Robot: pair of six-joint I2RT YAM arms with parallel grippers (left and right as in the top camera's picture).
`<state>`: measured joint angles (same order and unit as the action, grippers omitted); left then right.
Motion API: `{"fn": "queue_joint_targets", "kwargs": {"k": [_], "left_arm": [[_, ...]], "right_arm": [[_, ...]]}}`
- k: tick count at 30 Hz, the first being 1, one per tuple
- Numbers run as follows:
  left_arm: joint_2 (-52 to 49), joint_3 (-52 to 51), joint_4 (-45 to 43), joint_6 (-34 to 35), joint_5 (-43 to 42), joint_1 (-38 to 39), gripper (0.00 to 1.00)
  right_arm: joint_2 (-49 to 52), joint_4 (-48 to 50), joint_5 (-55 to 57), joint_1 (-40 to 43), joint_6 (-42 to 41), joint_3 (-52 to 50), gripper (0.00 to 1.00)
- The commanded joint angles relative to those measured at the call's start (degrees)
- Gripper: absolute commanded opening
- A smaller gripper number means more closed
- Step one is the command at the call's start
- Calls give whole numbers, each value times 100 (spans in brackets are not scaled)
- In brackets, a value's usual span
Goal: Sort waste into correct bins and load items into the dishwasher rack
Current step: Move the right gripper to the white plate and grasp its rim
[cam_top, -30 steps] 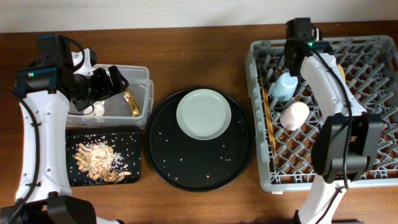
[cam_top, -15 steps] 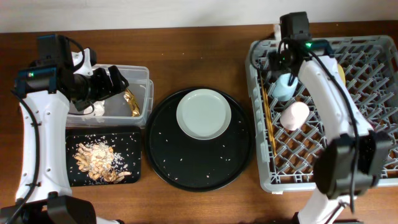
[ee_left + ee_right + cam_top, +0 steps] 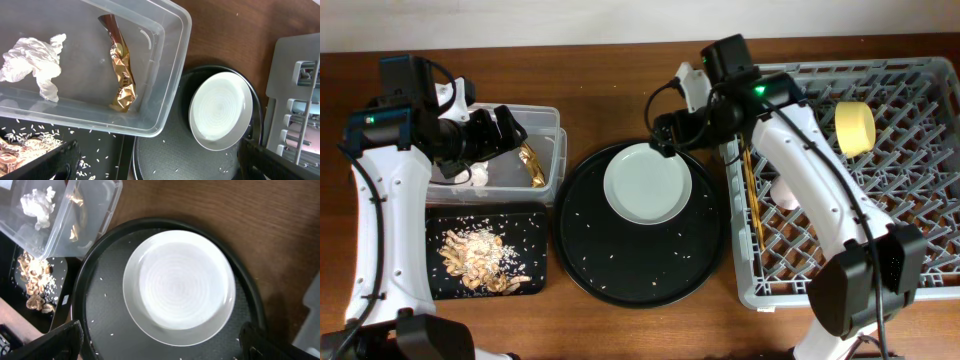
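With my right gripper [image 3: 665,132] spread wide and empty above the far rim of the round black tray [image 3: 588,250], the pale round plate [image 3: 648,184] lies flat on that tray's far half, just beneath me and nearer to me than to my left gripper [image 3: 510,128].

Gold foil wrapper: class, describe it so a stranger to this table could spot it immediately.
Find the clear plastic tub left of the round black tray. The wrapper lies inside it, toward its right end, apart from the white tissue. It alone is shiny, gold-brown, crinkled and long.
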<state>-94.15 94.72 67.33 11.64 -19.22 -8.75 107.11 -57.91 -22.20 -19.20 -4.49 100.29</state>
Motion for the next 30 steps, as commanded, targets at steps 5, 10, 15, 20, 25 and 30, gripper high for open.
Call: {"fn": "queue_joint_targets", "kwargs": {"k": [5,10,15,20,25,30], "left_arm": [[111,4,7,33,20,-4,99],[111,4,7,33,20,-4,99],[111,4,7,33,20,-4,99],[111,4,7,33,20,-4,99],[111,4,7,33,20,-4,99],[111,4,7,33,20,-4,99]], "right_arm": [[361,-70,17,-142,-94,-107,65],[400,28,892,-146,-96,-361,39],[402,457,1631,-146,-520,-861,36],[407,1200,1648,-146,-608,-1582,36],[407,1926,1648,-146,-680,-2253,36],[409,2546,1648,-146,-680,-2796,35]]}}
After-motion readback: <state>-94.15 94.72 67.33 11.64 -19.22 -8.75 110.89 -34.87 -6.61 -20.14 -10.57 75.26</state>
